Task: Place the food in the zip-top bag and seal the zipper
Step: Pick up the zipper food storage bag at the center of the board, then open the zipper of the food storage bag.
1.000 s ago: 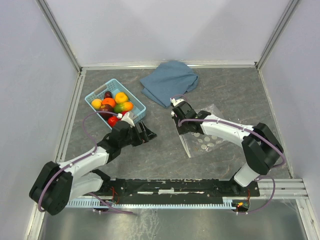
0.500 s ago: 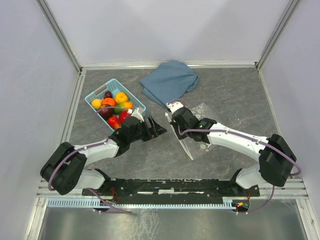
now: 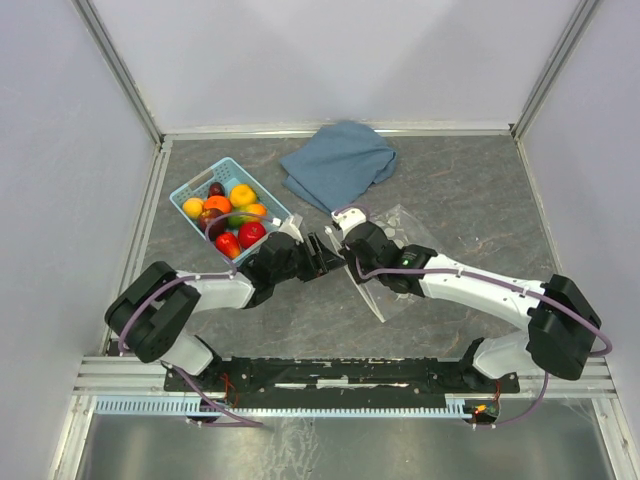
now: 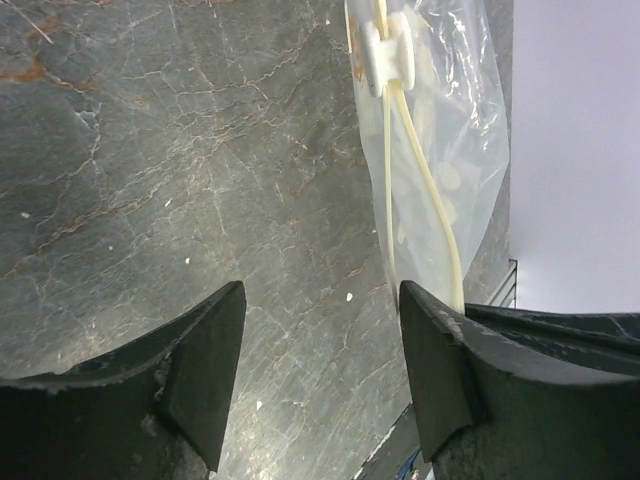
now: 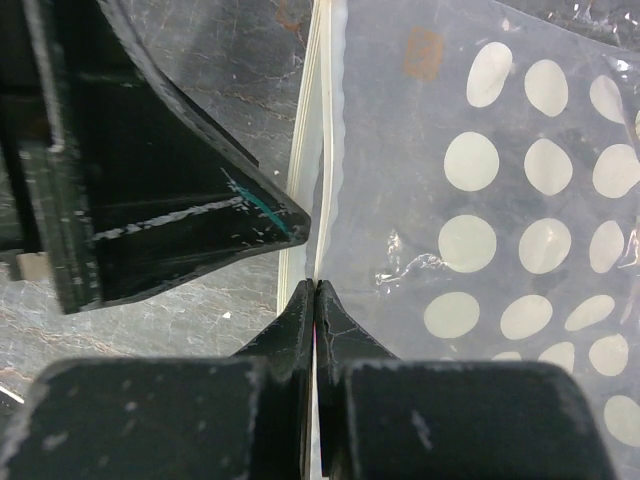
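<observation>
The table [image 3: 460,180] under me is dark grey with pale stone veining, boxed in by plain pale walls [image 3: 320,60], with a metal rail [image 3: 340,129] along the far edge. A folded blue cloth [image 3: 338,165] lies at the back. To its left a light-blue basket [image 3: 200,177] holds all the food [image 3: 228,208]: red, orange, yellow, green and dark purple pieces, away from both my gripper tips. The zip-top bag [image 5: 500,250], clear with white dots, lies right of centre, its zipper [image 5: 318,150] on the edge facing my left arm. My right gripper [image 5: 315,292] has its fingers pressed together with that strip pinched between them, the dotted plastic spreading off to one side. My left gripper [image 4: 320,365] is spread wide and has hold of nothing. It sits low over the table just beside the bag's zipper edge. The pale strip, with its white slider [image 4: 388,50] farther out, runs down to the tip of one finger [image 4: 440,360]; whether it touches I cannot tell.
</observation>
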Robot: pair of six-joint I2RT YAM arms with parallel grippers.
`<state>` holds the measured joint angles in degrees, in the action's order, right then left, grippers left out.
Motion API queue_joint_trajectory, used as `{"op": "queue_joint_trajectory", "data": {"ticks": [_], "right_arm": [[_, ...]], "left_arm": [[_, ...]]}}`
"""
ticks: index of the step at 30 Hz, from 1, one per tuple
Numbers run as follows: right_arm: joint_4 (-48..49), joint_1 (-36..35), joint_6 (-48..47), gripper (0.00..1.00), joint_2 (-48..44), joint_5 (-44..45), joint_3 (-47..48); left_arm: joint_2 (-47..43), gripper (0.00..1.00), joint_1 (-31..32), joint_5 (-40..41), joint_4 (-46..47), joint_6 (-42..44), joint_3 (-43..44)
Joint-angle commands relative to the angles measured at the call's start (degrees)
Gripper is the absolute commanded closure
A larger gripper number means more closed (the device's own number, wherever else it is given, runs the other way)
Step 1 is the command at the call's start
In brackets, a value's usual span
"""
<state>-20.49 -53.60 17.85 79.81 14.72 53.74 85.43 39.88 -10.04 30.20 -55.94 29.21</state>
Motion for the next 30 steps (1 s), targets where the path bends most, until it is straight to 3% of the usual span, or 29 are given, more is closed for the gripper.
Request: {"op": "queue_joint_trajectory", "data": {"ticks": [1,10,15,18,20,27,30], "right_arm": [[3.3,-0.6,-0.6,0.98,-2.4,1.7,-0.1],[2.2,-1.2,-0.8,0.98,-1.7,0.8,0.7],[1.3,-1.3,-0.7,0.98,-2.7,2.4,0.3],[0.0,-1.3,-1.3,0.98,-2.7,3.9,0.4],[-0.5,-1.3,-1.5,0.97,-2.5,4.3,0.5],[-0.3,-2.8,-2.5,0.67,-0.1,9.4,0.0],[0.6,-4.4,-2.4,0.61,0.8,12.8,-0.4]], "left_arm": [[2.4,0.34,0.7,1.2,5.3,-2.9,3.0],[5.3,0.48,2.3,1.3,8.3,-4.3,4.3],[6.2,0.73,2.9,2.2,11.4,-5.9,3.0],[5.7,0.94,2.8,2.8,13.2,-6.6,1.8],[5.0,0.97,2.9,3.1,13.2,-6.9,1.5],[2.7,0.97,3.6,4.6,11.9,-7.1,1.1],[2.3,0.97,3.9,4.6,11.9,-7.5,1.0]]}}
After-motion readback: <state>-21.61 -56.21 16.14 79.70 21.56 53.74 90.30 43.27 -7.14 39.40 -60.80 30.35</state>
